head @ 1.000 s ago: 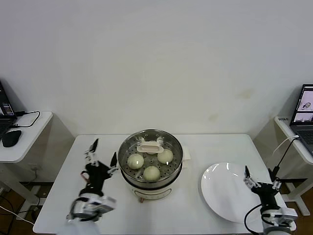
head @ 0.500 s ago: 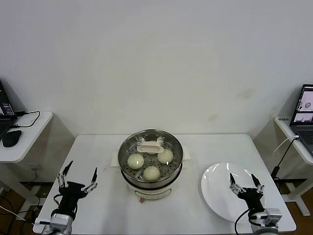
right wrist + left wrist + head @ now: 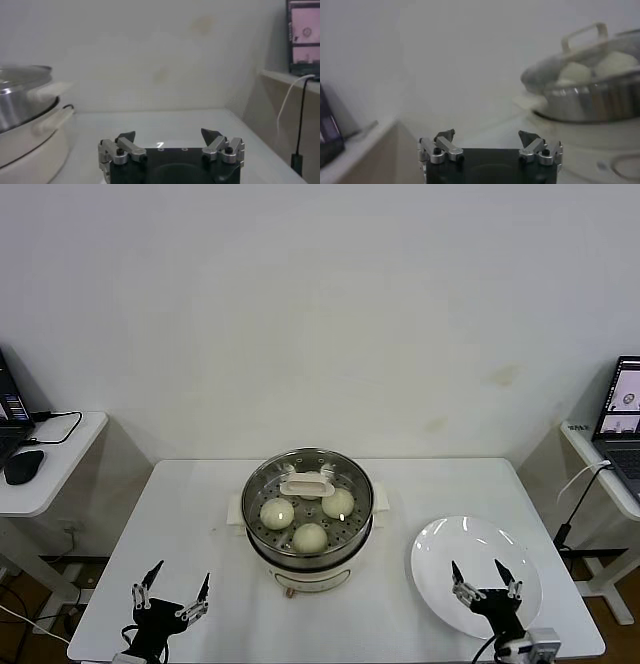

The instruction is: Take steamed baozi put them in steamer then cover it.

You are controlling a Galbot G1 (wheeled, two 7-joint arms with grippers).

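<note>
Four buns (image 3: 310, 536) sat in the steamer (image 3: 308, 559) at the table's (image 3: 420, 484) centre, the lid (image 3: 307, 484) resting on top. The left gripper (image 3: 171, 597) hung low at the table's near left edge, fingers spread and empty; the right gripper (image 3: 486, 580) hovered over the white plate (image 3: 440, 559), prongs likewise apart, holding nothing.

Honestly can't read any text or labels anywhere, and the laptop screen (image 3: 303, 31) is too blurry.

Steamer (image 3: 308, 529) mid-tabletop (image 3: 420, 484), baozi (image 3: 310, 536) inside under the cover (image 3: 307, 484); plate (image 3: 440, 569) to its right
</note>
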